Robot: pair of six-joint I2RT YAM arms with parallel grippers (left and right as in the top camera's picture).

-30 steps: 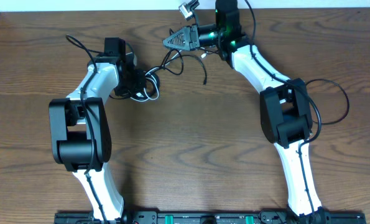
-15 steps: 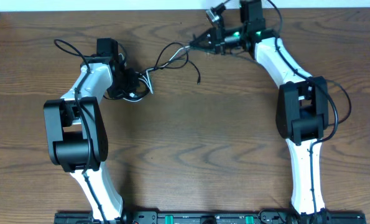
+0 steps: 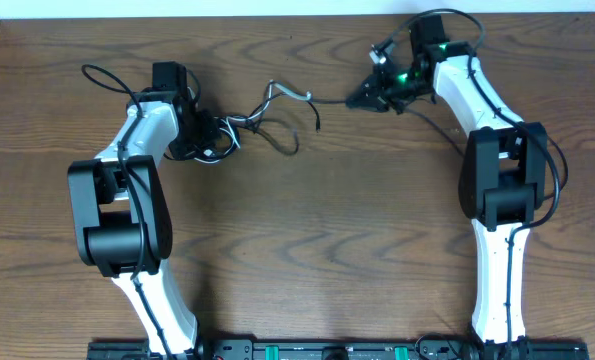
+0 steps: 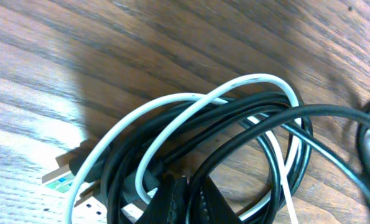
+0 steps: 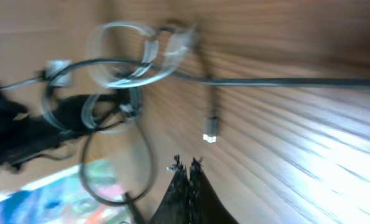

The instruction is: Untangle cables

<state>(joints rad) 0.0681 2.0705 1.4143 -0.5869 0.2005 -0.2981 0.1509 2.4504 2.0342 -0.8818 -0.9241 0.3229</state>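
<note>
Clamping shut, left hand (image 4: 180, 193) on the coiled cables (image 4: 247, 112), black loops and a white one, flat on the tabletop (image 3: 307, 220). Running rightward from that heap: one black strand (image 5: 265, 81), long axis left-to-right, toward right hand (image 3: 362, 100), pinched shut, hold on it unclear. Left arm folded, right bent too. Nearer the free plug (image 5: 211, 127): right.

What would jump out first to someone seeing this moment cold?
A tangle of black and white cables lies left of centre, with the left gripper shut on it. One black strand stretches from it rightward toward the shut right gripper, whose wrist view is blurred.
</note>
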